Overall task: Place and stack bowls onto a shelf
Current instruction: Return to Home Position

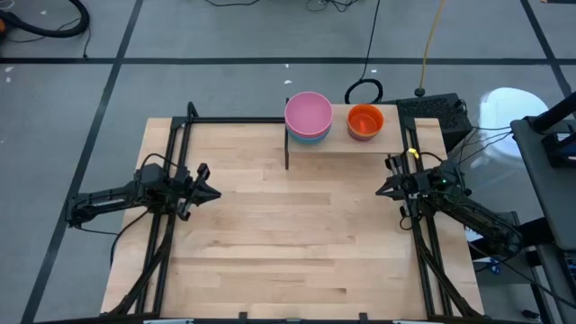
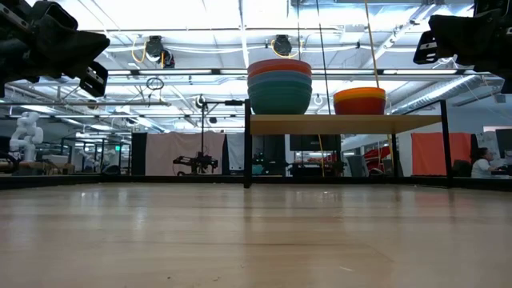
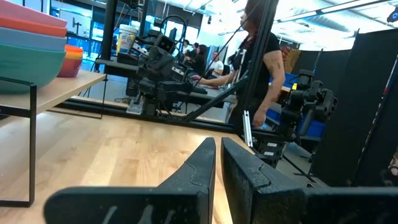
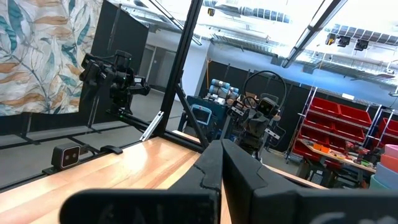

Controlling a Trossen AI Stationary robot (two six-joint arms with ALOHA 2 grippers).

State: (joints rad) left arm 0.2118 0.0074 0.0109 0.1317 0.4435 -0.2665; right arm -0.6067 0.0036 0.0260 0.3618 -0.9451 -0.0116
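The shelf (image 1: 409, 137) stands at the table's far edge, a light-wood board (image 2: 344, 123) on thin black supports. It carries two stacks of bowls. The left stack (image 1: 309, 115) has a pink bowl on top, with blue and teal bowls (image 2: 279, 92) under it. The right stack (image 1: 364, 121) is orange on top and looks yellow, orange and red from the side (image 2: 360, 101). My left gripper (image 1: 216, 192) hovers shut over the table's left side. My right gripper (image 1: 381, 189) hovers shut over the right side, in front of the shelf. Both are empty.
Black frame rails (image 1: 171, 180) run along the table's left and right edges. Bare wood (image 1: 297, 225) lies between the two arms. Beyond the table, a person (image 3: 261, 56) stands among other equipment. Cables and a dark box (image 1: 432, 110) sit behind the shelf.
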